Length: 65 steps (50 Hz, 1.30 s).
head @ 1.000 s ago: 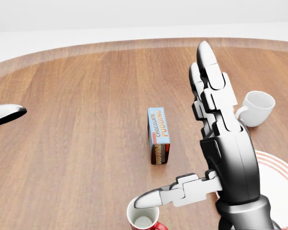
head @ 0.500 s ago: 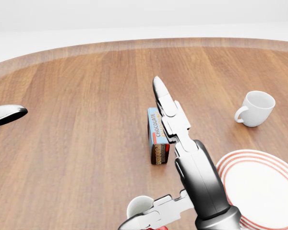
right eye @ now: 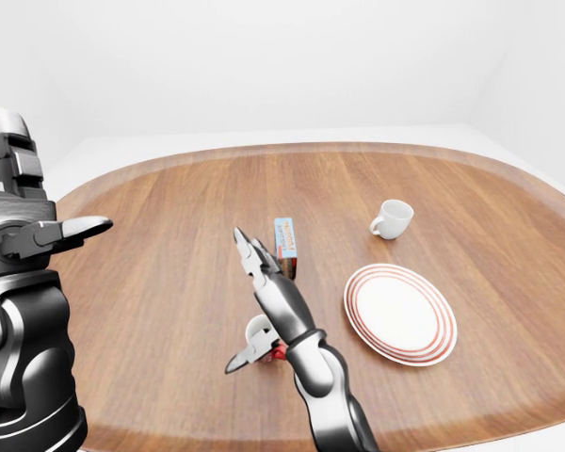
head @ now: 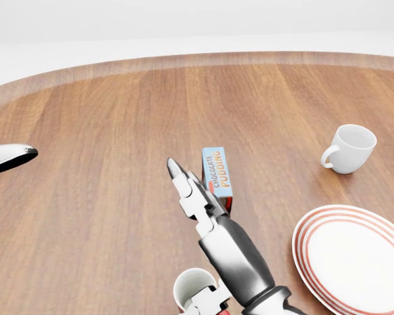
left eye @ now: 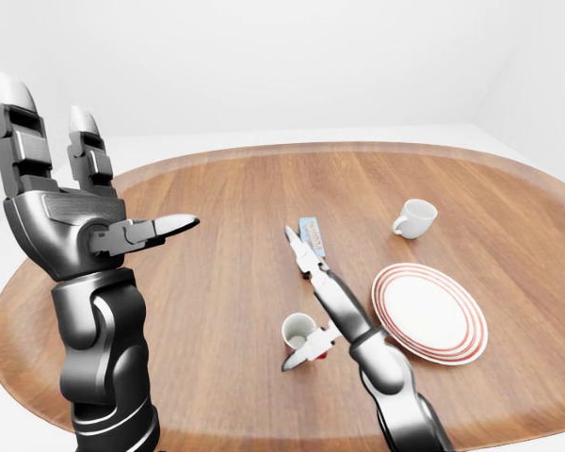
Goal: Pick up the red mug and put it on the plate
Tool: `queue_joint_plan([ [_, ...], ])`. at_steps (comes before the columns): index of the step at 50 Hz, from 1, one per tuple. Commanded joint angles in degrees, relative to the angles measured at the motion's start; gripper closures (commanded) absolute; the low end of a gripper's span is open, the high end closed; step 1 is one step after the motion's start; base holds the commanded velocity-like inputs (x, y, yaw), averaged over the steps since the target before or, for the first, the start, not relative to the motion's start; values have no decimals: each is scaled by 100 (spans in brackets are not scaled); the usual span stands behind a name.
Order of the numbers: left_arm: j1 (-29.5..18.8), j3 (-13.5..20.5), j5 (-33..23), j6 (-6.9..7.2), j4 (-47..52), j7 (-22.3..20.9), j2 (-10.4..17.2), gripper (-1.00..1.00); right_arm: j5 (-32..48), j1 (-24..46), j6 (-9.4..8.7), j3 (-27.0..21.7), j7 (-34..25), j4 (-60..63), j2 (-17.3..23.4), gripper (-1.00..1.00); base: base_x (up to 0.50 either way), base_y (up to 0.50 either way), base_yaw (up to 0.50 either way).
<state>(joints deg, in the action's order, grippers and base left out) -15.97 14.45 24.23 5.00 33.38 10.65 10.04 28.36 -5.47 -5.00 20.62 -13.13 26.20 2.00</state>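
Left-eye view showed the right robot hand (left eye: 313,301) spread open, its thumb seemingly just beside the upright red mug (left eye: 300,335), which stood at its left. Beyond, at its right, lay the plate (left eye: 463,332). Far leftward, the left robot hand (left eye: 71,221) hung open.

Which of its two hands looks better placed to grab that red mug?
The right hand, probably. Its open fingers stand near the red mug, not yet closed. The left hand is raised open far off at the left, away from the mug.
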Motion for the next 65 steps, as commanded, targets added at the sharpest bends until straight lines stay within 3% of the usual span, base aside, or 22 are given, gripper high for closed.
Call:
queue_joint_plan([
  [1,-1,-3,16,0,27,16,1,-95,946,38,0,14,-360,-517,-31,-100,0,0,0],
  [22,-32,-22,30,0,-12,18,4,-95,2240,241,0,-120,-677,-924,-190,-100,0,0,0],
  [65,-25,12,49,0,-23,14,19,-95,2695,381,0,-82,-1003,-1501,-338,-100,0,0,0],
])
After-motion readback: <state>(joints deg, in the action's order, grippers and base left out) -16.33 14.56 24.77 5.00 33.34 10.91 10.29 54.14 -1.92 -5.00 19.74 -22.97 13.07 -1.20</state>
